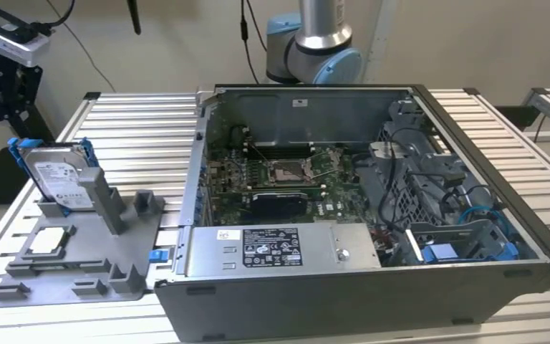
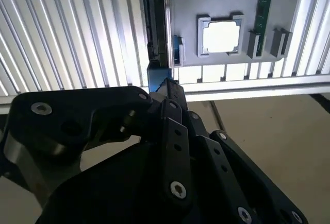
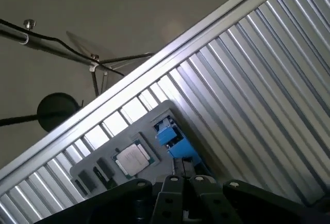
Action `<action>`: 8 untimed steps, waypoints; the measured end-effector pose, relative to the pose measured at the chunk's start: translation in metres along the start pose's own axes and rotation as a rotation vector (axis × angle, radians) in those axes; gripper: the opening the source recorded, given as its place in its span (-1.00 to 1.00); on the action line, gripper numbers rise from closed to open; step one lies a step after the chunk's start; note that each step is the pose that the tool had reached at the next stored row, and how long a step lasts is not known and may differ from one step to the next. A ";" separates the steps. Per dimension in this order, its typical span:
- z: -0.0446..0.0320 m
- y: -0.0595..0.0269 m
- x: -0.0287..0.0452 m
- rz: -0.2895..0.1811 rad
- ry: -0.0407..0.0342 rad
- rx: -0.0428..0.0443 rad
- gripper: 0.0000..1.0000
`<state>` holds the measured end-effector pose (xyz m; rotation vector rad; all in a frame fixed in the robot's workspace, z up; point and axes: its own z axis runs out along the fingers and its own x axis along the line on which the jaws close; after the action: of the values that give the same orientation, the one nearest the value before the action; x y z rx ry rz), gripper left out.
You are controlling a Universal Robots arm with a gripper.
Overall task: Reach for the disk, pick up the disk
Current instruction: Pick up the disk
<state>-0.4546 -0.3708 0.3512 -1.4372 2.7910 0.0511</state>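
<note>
The claw (image 2: 166, 87) is drawn shut, its 2 black finger linkages running together to 1 point in both wrist views (image 3: 183, 168), and there is nothing caught between the tips. It hangs out past the edge of the slatted metal table (image 1: 132, 122), over the bare floor, on the side of the grey holder plate (image 1: 76, 278) where the disk (image 1: 58, 179) is kept. The disk stands upright on its edge in a slot at the back corner of that holder plate, white label facing out and the bright blue caddy showing along its top and side. In the second wrist view the disk is seen edge-on (image 2: 156, 23), and the claw's tips line up with the blue end of the caddy nearest the table edge, but I cannot tell from there whether anything is touching. In the first wrist view the blue caddy (image 3: 172, 140) sits just beyond the closed tips. A small silvery square chip (image 1: 48, 241) lies flat in its own recess on the holder plate, beside the disk's slot and apart from the disk. The open computer case (image 1: 371, 301) stands next to the holder plate on the exterior view's right, and the arm's base (image 1: 311, 50) rises behind the case.
</note>
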 end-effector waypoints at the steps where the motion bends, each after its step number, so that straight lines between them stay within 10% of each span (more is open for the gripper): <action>1: 0.0000 0.0000 0.0000 -0.015 0.0003 -0.0001 -1.00; 8: 0.0002 -0.0006 -0.0004 -0.129 0.0034 -0.0018 -1.00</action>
<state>-0.4539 -0.3708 0.3510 -1.6147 2.6942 0.0510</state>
